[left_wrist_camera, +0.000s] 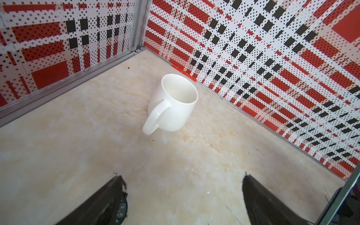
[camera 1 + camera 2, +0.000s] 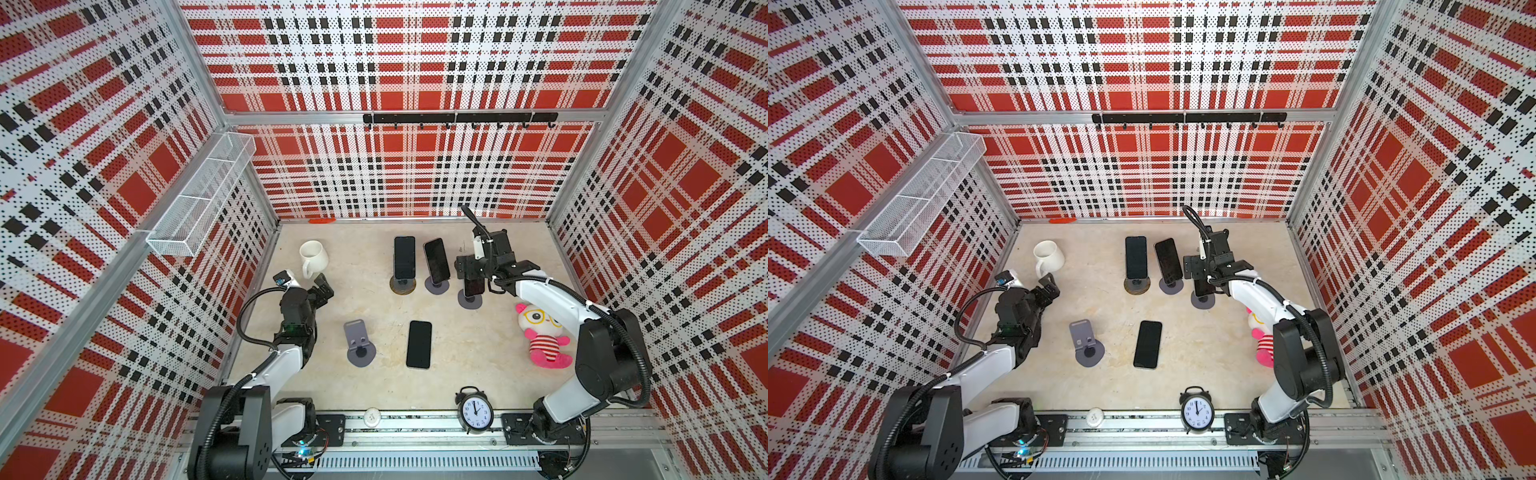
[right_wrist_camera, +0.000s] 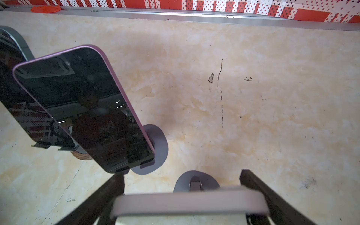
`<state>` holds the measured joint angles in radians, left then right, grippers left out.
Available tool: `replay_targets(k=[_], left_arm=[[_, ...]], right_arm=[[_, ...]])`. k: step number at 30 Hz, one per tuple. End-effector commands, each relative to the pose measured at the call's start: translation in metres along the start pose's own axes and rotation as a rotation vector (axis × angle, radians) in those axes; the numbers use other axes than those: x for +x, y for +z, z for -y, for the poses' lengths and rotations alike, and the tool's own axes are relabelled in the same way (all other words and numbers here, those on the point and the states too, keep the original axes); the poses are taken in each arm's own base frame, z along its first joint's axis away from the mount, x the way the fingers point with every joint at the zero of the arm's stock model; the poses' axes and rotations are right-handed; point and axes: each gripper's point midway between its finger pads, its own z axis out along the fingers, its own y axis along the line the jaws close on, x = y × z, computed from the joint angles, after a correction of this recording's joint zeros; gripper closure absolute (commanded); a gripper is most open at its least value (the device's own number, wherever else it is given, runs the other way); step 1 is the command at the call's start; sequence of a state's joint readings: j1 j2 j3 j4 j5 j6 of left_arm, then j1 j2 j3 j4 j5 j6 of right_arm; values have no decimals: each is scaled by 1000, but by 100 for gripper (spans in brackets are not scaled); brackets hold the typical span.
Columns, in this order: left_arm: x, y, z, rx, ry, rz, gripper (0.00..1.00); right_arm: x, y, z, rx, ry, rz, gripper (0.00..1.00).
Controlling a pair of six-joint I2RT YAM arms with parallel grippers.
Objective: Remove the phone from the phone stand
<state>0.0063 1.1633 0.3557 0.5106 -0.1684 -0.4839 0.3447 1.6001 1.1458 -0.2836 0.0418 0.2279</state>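
**Right gripper at the top edge of the rightmost standing phone**

The right gripper (image 3: 181, 173) is above the rightmost of 3 standing phones. Its 2 fingers (image 3: 251, 181) stand at both sides of the upper edge of the phone (image 3: 191, 202), very close to it. They do not press it yet. The phone leans in its phone stand (image 3: 194, 180), whose round grey base rests on the table (image 3: 253, 97). In a top view the wrist of the arm covers most of this phone (image 2: 473, 286).

Just beside it, 2 other phones (image 2: 436, 258) lean in their own stands. Nearer to the robot, a flat phone (image 2: 418, 344) lies on the table beside an empty stand (image 2: 358, 343).

The left gripper (image 1: 182, 176) is spread wide and holds nothing. It is near a white mug (image 1: 173, 105), which stands close to the left wall.
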Motion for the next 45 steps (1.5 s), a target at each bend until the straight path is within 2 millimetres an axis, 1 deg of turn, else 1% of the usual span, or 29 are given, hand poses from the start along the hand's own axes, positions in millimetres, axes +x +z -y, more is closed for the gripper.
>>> replay_targets(k=[1, 7, 14, 17, 30, 38, 45], left_arm=[[-5, -1, -1, 4, 14, 24, 2], [-4, 1, 0, 8, 14, 16, 2], [-5, 0, -3, -3, 6, 22, 2], [-5, 1, -3, -5, 6, 18, 2], [-4, 3, -5, -16, 4, 14, 2], [-5, 3, -5, -16, 4, 15, 2], [-5, 3, -5, -17, 4, 15, 2]], right_arm=[[5, 7, -1, -6, -17, -9, 5], [2, 6, -3, -12, -23, -7, 7], [8, 10, 1, 8, -34, -32, 11], [10, 11, 0, 5, -34, -41, 15], [8, 4, 2, 11, -25, -25, 24], [5, -1, 3, 18, -32, -22, 23], [2, -11, 7, 40, -41, -19, 22]])
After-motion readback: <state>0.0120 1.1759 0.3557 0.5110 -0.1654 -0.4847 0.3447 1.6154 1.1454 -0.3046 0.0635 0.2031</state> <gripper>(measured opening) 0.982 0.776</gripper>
